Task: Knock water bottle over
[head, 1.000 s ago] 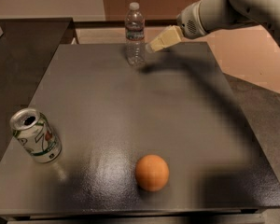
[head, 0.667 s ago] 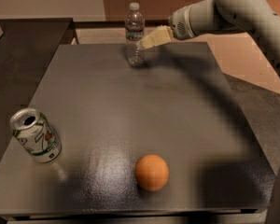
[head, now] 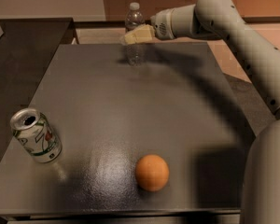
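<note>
Starting at the left, a green-and-white soda can [head: 36, 135] sits near the front edge of the dark table [head: 107, 87]. The water bottle [head: 134, 18] stands upright way at the back. The gripper [head: 129, 37] sits right across the bottle's middle, and honestly I can't tell if it's spread or closed. An orange [head: 152, 172] sits up front, with the arm [head: 242, 27] reaching in from the right.

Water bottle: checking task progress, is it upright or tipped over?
Upright: the water bottle stands cap-up at the far end of the table, the gripper crossing its middle.
</note>
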Robot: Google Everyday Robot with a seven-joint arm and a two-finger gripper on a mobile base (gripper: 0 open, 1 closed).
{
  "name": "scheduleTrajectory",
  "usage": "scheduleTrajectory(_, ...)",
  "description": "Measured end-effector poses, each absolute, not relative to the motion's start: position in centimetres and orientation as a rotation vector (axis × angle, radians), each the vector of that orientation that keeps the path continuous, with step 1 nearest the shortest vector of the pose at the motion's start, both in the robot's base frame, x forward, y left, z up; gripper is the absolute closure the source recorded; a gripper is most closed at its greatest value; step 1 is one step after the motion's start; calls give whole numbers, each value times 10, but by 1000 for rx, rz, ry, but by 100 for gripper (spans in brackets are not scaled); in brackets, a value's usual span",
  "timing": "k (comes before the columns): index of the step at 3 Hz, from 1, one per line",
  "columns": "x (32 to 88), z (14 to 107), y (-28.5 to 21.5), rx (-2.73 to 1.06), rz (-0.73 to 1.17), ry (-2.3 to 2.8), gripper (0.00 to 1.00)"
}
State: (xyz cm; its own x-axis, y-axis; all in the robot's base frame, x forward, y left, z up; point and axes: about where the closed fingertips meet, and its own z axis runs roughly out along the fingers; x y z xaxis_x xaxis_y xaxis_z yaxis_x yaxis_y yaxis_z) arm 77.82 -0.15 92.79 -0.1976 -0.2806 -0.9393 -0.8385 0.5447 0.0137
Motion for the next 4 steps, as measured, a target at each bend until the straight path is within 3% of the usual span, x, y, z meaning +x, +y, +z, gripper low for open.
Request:
scheduleTrajectory(1,780,934,18,-957,739,1688,18)
scheduleTrajectory(3,771,943,26,-997,797,1623,65)
scheduleTrajectory(4,751,954,9,-1078,735,1643,88)
